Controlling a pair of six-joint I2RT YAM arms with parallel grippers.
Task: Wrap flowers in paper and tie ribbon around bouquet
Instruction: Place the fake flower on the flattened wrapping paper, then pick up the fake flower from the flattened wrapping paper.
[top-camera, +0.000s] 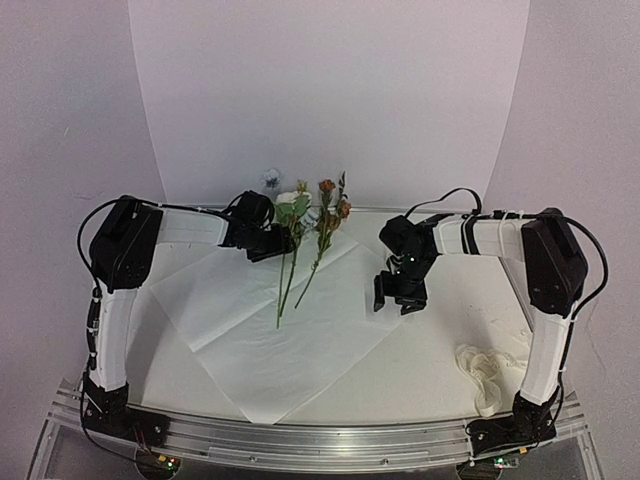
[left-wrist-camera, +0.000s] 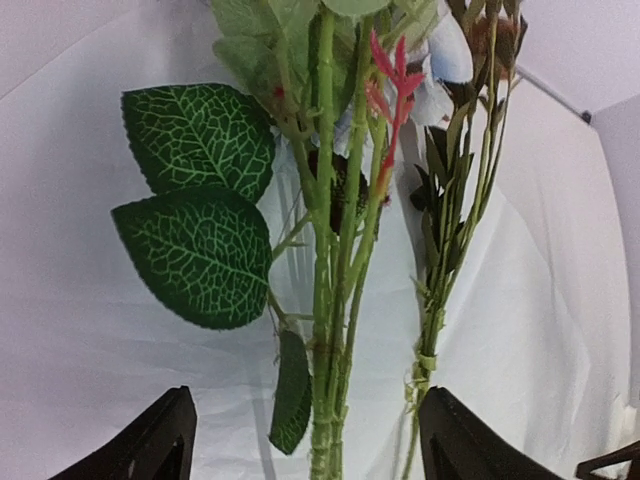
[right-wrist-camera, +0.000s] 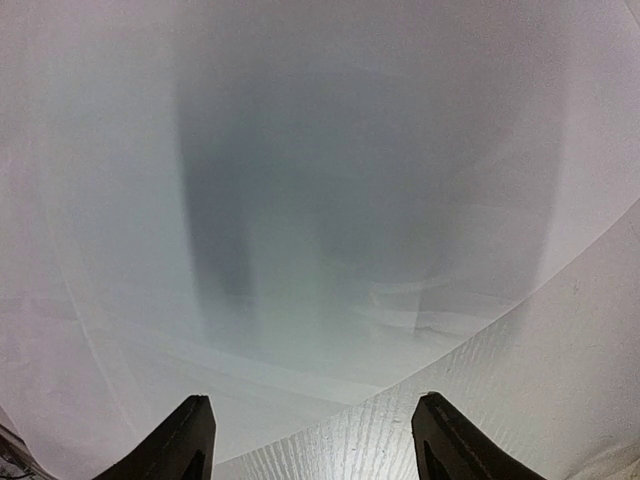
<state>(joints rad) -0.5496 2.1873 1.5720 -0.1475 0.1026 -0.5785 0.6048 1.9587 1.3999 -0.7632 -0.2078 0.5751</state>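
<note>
The flowers lie on the paper, stems between the left gripper's spread fingers; the right gripper hangs parted and empty nearby.

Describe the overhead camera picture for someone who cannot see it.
A small bunch of artificial flowers with green stems lies on a large white paper sheet, between two black-and-white robot arms on a white table. The left arm's open fingers flank the stems; a crumpled cream ribbon lies near the right arm.
</note>
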